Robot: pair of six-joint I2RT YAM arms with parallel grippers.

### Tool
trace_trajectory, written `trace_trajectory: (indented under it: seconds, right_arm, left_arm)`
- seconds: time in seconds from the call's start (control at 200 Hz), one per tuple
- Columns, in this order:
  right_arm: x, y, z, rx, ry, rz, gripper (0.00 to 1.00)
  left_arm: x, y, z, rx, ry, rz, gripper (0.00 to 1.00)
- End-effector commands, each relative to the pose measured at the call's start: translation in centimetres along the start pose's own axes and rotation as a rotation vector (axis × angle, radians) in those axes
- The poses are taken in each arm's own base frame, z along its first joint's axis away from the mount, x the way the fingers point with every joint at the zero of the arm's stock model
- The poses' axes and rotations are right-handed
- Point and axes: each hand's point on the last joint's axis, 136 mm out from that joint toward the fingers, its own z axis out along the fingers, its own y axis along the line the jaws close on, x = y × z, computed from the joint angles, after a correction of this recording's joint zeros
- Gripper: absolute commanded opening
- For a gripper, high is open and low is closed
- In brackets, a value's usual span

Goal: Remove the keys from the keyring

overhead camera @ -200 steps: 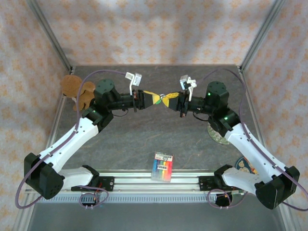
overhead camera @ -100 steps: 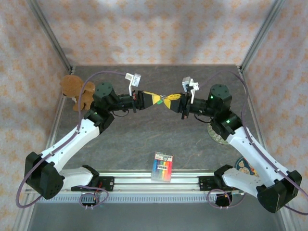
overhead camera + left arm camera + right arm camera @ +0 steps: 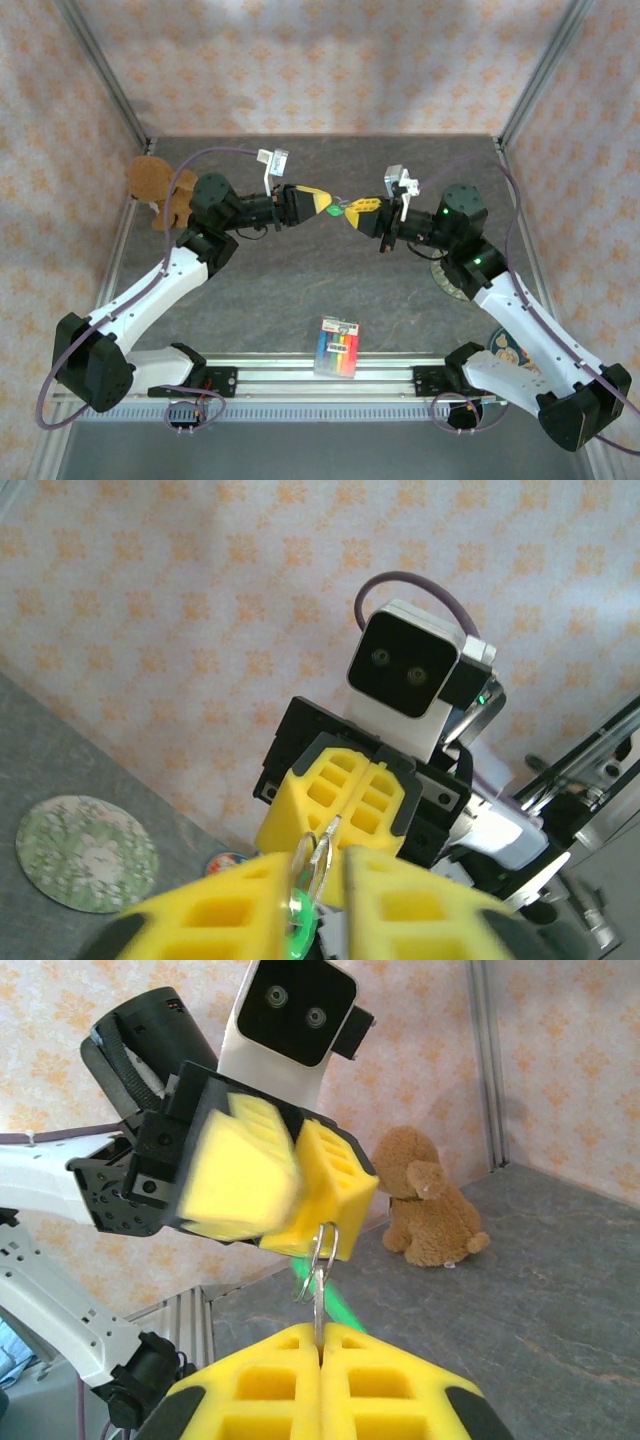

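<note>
Both arms are raised mid-table with their tips almost touching. Left gripper point(image 3: 322, 205) is slightly open at the ring point(image 3: 322, 1245). In the right wrist view the ring pokes out under its yellow fingers point(image 3: 330, 1185). The left wrist view shows a thin gap there with the ring and green head in it, so this reads as the ring sitting loose, not pinched; depth unclear. Right gripper point(image 3: 352, 214) is clamped on the plain key point(image 3: 318, 1310), blade running into the seam between its fingers. Green key point(image 3: 339, 211) hangs off the ring between the two tips, held by neither, and is blurred in the right wrist view. Everything is in the air above the table point(image 3: 300, 290), and both keys look to be on the ring.

Step in hand is likely working the plain key off.
- **Left:** close on the ring and hold it rigid.
- **Right:** walk the key's hole round the coil toward the split end, turning as it goes. A straight tug probably just drags the ring out of the left pinch.
- **Moves:** small, tips close.
- **Green key:** it is loose and could slide into the same stretch of coil and jam.
- **Grip:** right's hold looks to be on the blade, so a twist may slip; squeeze firm.
- **Position:** stay over bare table, clear of the pack point(image 3: 338, 347) and toy dog point(image 3: 160, 192), so a dropped key is easy to find.
</note>
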Motion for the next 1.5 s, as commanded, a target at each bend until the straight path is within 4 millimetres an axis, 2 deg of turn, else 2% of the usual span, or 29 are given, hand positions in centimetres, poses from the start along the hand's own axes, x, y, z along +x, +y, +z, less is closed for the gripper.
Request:
trace_trajectory:
  seconds: [0.0, 0.13, 0.3, 0.445, 0.561, 0.911, 1.171, 1.497]
  right_arm:
    - [-1.7, 0.8, -0.4, 0.002, -0.020, -0.051, 0.00]
    - [-1.3, 0.9, -0.5, 0.000, 0.025, -0.048, 0.00]
    - [-0.8, 1.0, -0.3, -0.014, 0.064, -0.028, 0.00]
    - [-0.3, 1.1, 0.0, -0.041, 0.104, -0.005, 0.00]
    - [-0.2, 1.4, 0.2, -0.064, 0.111, 0.002, 0.00]
    - [-0.1, 1.9, 0.5, -0.114, 0.124, 0.020, 0.00]
    - [0.1, 1.7, 0.7, -0.112, 0.133, 0.028, 0.00]
    - [0.3, 1.6, 0.8, -0.114, 0.138, 0.032, 0.00]
  left_arm:
    - [-0.2, -0.2, -0.8, -0.031, -0.002, 0.050, 0.27]
    - [0.0, 0.1, -1.3, -0.086, 0.018, 0.083, 0.38]
    - [0.2, 0.0, -1.4, -0.109, 0.045, 0.106, 0.47]
    - [-0.1, -0.3, -1.1, -0.093, 0.057, 0.109, 0.49]
    - [-0.2, -1.0, -0.9, -0.065, 0.067, 0.121, 0.55]
    - [1.2, -1.0, -0.3, -0.051, 0.136, 0.103, 0.58]
    - [1.8, -1.3, 0.0, -0.032, 0.163, 0.121, 0.46]
    - [2.2, -1.6, 0.2, -0.012, 0.178, 0.113, 0.23]
